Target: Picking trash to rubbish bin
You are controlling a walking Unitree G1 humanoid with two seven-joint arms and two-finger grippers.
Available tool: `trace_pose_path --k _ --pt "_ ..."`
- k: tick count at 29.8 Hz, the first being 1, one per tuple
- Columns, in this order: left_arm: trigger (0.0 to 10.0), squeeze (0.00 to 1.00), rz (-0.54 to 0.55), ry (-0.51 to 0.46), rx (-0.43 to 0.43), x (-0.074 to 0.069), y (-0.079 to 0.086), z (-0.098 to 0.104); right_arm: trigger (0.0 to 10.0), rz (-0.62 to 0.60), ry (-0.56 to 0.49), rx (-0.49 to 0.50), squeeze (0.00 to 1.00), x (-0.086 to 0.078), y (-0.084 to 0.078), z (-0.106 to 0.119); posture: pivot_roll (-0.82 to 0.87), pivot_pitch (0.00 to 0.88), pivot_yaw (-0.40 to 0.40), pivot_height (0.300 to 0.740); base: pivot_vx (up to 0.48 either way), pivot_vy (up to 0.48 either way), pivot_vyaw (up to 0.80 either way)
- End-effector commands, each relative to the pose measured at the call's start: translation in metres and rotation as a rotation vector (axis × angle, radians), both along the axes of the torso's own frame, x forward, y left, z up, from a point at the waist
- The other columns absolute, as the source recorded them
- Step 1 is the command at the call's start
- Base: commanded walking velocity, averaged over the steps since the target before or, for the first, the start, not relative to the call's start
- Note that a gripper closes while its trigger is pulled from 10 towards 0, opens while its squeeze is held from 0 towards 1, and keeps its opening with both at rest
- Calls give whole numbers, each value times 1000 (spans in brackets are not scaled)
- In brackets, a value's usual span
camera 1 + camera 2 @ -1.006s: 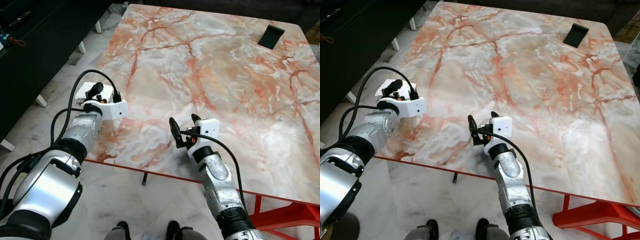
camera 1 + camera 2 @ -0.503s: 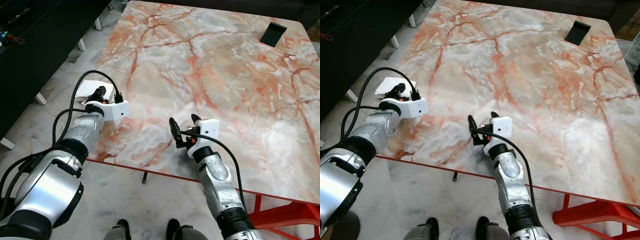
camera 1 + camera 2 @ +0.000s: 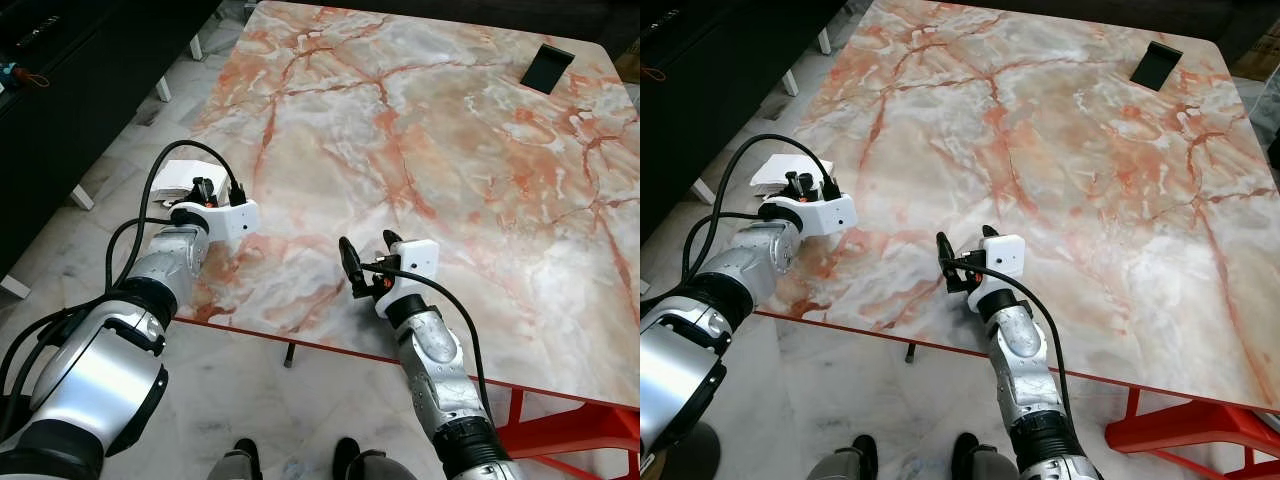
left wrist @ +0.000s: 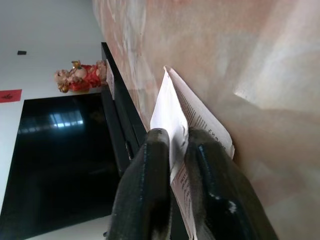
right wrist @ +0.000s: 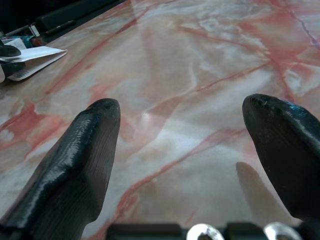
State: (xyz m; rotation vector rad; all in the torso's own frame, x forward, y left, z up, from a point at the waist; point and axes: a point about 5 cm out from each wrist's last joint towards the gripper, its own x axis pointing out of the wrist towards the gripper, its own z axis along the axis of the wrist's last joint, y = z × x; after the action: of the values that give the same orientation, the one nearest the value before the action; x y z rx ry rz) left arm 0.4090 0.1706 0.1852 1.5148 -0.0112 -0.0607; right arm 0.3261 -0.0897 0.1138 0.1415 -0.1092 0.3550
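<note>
the left gripper [image 4: 172, 165] is at the left edge of the marble table [image 3: 420, 130], and its two black fingers [image 4: 145, 190] are pinched shut on a folded white paper [image 4: 172, 107] with small print on it. in the left wrist view the sheet's edge runs right down between the two fingers and the rest of it fans out past the fingertips, standing up off the tabletop. from the head views the same paper [image 3: 178, 177] sits just beyond the fingertips, at the very edge of the table with part of it hanging out over the floor.

the right gripper [image 3: 368, 257] is over the near edge of the table, well apart from the paper, fingers spread wide with nothing between them. in the right wrist view you just see bare marble in the gap between the fingers [image 5: 75, 150], and the paper [image 5: 32, 55] is way off to one side, far ahead of that fingertip.

other stuff: a small black object [image 3: 547, 67] on the far corner of the table, well beyond both grippers, and a dark cabinet [image 3: 60, 90] past the left gripper's side. a red and gold ornament [image 4: 80, 76] sits on top of the dark cabinet in the left wrist view.
</note>
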Motion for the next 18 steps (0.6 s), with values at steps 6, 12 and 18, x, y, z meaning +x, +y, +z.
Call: trace_pose_path --k 6,12,18 --pt "0 0 -5 13 -13 -1 -6 -6 10000 3 11 8 0 -2 3 -2 58 236 -48 740 0 0 0" --pt "0 0 -16 22 -6 -6 -9 -20 10000 -2 6 13 0 0 4 -1 67 215 -34 740 0 0 0" --pt "0 0 -8 16 -5 -13 -3 -33 10000 1 4 22 0 1 9 -1 82 184 -19 740 0 0 0"
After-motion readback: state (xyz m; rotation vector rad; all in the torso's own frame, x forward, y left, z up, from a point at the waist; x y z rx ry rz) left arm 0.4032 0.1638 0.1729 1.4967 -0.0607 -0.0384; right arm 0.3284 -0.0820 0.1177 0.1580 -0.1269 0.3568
